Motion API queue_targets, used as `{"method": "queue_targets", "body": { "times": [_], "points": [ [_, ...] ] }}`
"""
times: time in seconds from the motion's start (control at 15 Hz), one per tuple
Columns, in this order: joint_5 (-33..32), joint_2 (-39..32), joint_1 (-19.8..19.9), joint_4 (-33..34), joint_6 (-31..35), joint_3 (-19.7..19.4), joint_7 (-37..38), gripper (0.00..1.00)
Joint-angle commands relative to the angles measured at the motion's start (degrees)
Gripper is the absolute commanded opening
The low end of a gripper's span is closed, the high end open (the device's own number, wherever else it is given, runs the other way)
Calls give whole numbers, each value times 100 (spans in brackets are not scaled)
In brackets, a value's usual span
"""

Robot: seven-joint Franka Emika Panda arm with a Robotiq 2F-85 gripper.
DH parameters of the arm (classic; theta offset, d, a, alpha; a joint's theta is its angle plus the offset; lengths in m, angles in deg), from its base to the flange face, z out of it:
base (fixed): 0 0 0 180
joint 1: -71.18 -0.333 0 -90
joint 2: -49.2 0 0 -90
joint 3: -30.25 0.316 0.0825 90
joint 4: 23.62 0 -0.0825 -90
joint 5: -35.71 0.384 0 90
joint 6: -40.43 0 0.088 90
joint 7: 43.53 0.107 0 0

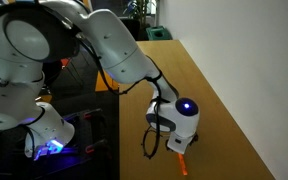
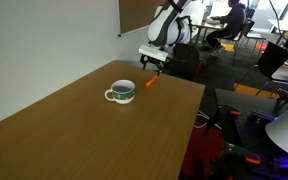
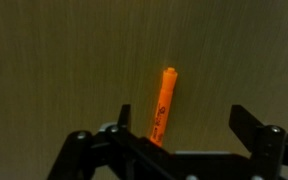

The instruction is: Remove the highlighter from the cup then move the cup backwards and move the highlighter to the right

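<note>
Orange highlighter (image 3: pixel 162 105) lies outside the cup (image 2: pixel 121 92), well below wide-spread fingers (image 3: pixel 246 122).

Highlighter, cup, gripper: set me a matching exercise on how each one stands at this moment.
Things:
1. highlighter
2. cup
3. gripper

States:
A. open, jaws well above the orange pen
B. lying flat on the table, outside the cup
C. upright on the table, nothing sticking out of it

Pairs: 1-B, 2-C, 3-A
</note>
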Motion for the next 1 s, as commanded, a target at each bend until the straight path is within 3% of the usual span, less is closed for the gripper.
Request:
{"method": "queue_targets", "body": {
  "times": [0.0,0.4,0.93],
  "points": [
    [-98,1165,-260,-1181,128,0,-472,100],
    [-846,2482,-766,-2364,86,-48,-797,100],
    [-1363,3602,-859,-2940,-708,598,-1924,100]
  ]
}}
